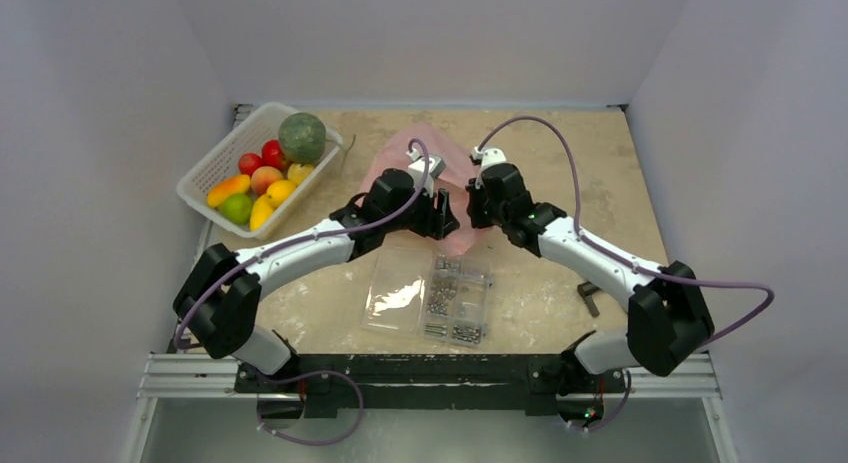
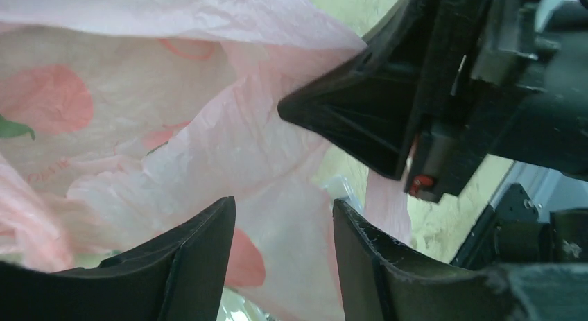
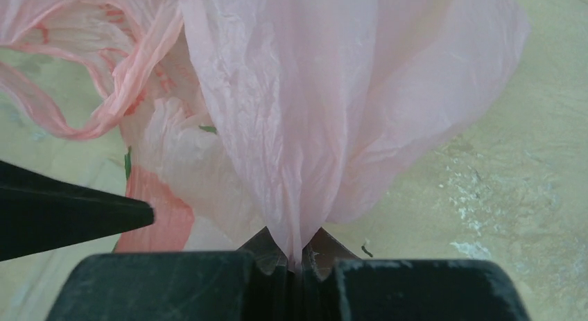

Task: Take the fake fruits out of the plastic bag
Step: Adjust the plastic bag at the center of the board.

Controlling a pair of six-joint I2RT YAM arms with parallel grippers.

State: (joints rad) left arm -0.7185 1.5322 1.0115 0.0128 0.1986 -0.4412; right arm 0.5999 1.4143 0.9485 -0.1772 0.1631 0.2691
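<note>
Table (image 1: 560, 153), pale and scuffed; near edge mostly in view between the arm bases. Plastic bag (image 1: 395, 155) crumpled at centre, between and beyond both grippers, its lower half covered by them from above. White basket (image 1: 205, 173) well off to the left gripper's far left, holding the fake fruits (image 1: 262, 178); the grey-green melon (image 1: 302, 137) sits on its far end. Clear case of screws (image 1: 440, 293) lies just nearer the bases than both grippers. Right gripper (image 3: 297, 255): jaws closed tight on a gathered fold of bag. Left gripper (image 2: 284, 210): fingers parted, pink film in the gap, nothing pinched. Bag interior unreadable; red and green patches in the film could be print or contents, cannot tell.
</note>
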